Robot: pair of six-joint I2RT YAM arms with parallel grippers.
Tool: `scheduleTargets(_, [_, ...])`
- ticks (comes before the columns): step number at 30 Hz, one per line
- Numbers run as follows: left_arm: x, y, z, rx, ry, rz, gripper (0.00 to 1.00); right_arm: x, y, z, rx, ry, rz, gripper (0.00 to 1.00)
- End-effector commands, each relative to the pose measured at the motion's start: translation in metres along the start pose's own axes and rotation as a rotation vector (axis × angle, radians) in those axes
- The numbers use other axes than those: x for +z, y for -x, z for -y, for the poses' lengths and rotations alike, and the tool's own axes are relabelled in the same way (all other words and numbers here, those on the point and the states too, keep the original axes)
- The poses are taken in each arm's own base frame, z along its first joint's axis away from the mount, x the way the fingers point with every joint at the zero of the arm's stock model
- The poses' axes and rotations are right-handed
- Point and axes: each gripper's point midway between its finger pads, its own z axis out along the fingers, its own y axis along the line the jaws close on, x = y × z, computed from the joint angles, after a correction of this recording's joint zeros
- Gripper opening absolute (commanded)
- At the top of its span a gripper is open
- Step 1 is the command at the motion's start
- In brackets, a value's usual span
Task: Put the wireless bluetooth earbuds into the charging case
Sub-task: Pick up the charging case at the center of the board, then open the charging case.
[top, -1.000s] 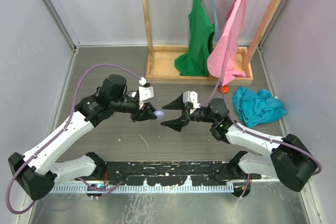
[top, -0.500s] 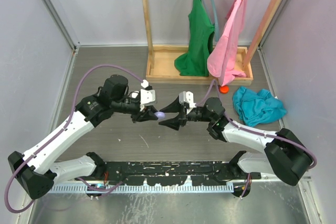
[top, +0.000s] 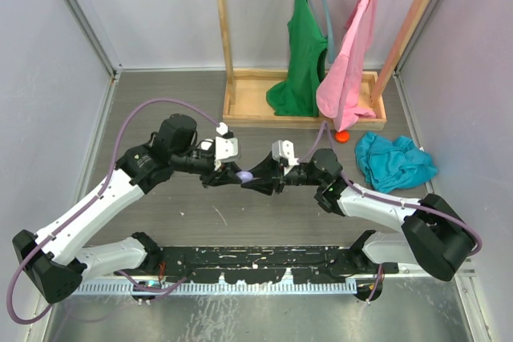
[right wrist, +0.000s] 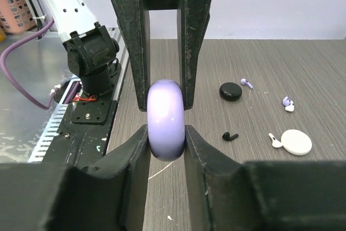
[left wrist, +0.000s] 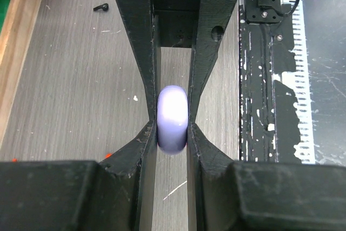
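A lilac charging case (top: 244,175) hangs above the table between both arms. My left gripper (left wrist: 172,131) is shut on it (left wrist: 172,118) from one side. My right gripper (right wrist: 166,133) is shut on the same case (right wrist: 166,120) from the opposite side, and the left arm's fingers (right wrist: 135,52) show at the top of the right wrist view. Loose earbuds lie on the table in that view: a black one (right wrist: 230,136), a white one (right wrist: 275,141) and two lilac ones (right wrist: 246,83) (right wrist: 287,103). Another black earbud (left wrist: 100,7) shows in the left wrist view.
A black round disc (right wrist: 231,91) and a white round disc (right wrist: 296,142) lie among the earbuds. At the back stands a wooden rack (top: 240,110) with green (top: 300,46) and pink (top: 349,70) garments. A teal cloth (top: 393,162) and an orange ball (top: 342,136) lie to the right.
My right gripper has moved left up to the lilac case and shut on it. The left gripper has kept its grip and shifted slightly.
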Motion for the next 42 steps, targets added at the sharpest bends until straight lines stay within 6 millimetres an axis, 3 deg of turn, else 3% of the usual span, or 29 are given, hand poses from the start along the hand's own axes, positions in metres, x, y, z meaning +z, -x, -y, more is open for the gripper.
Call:
scheduleTargets(1, [-0.004,0.024,0.002,0.045,-0.016,0.062,0.12,0.004,0.029,-0.001,-0.080,0.010,0.086,0.29])
scheduleTargets(5, [-0.001,0.020,0.001,0.030,-0.001,0.065,0.27,0.002,0.028,-0.001,-0.078,0.000,0.091,0.13])
scheduleTargets(8, [-0.002,0.018,-0.001,0.026,0.016,0.065,0.40,0.000,0.029,0.001,-0.069,-0.026,0.096,0.06])
scheduleTargets(15, [-0.004,0.016,-0.012,0.045,0.092,0.076,0.60,-0.001,0.031,0.001,-0.054,-0.035,0.107,0.04])
scheduleTargets(30, [-0.010,0.027,-0.041,0.012,0.255,0.101,0.63,0.000,0.019,-0.004,-0.046,0.004,0.089,0.05])
scheduleTargets(42, [-0.020,0.037,-0.048,-0.017,0.306,0.138,0.65,-0.002,0.004,-0.008,-0.050,0.026,0.049,0.05])
